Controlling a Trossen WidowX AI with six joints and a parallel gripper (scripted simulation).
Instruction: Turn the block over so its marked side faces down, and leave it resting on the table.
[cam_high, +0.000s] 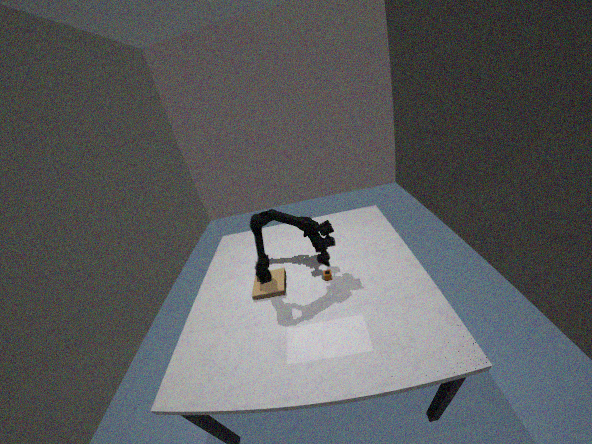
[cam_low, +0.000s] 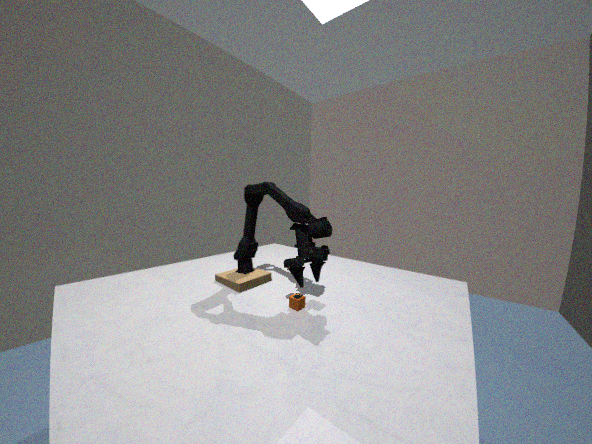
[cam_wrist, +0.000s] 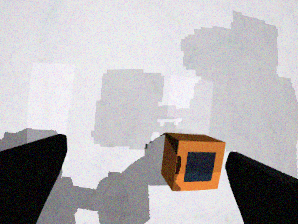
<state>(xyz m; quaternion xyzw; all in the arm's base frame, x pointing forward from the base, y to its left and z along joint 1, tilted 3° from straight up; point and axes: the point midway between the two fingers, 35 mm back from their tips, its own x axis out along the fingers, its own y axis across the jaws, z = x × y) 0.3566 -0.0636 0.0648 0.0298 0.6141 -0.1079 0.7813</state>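
Observation:
The block (cam_high: 327, 275) (cam_low: 297, 302) (cam_wrist: 220, 165) is a small orange cube resting on the table (cam_high: 225, 365) (cam_low: 150, 375). Its dark square mark (cam_wrist: 200, 166) is on the upper face. A smaller dark patch shows on one side face in the wrist view. My gripper (cam_high: 327, 263) (cam_low: 309, 283) (cam_wrist: 150, 154) points down, open and empty, above the table close to the block. In the wrist view the block appears between the fingers, much nearer the right one. The block's underside is hidden.
The arm stands on a wooden base plate (cam_high: 279, 290) (cam_low: 258, 276), left of the block in the top and exterior views. A paler rectangular patch (cam_high: 330, 340) (cam_low: 310, 430) shows on the table toward the front. Arm shadows lie around the block.

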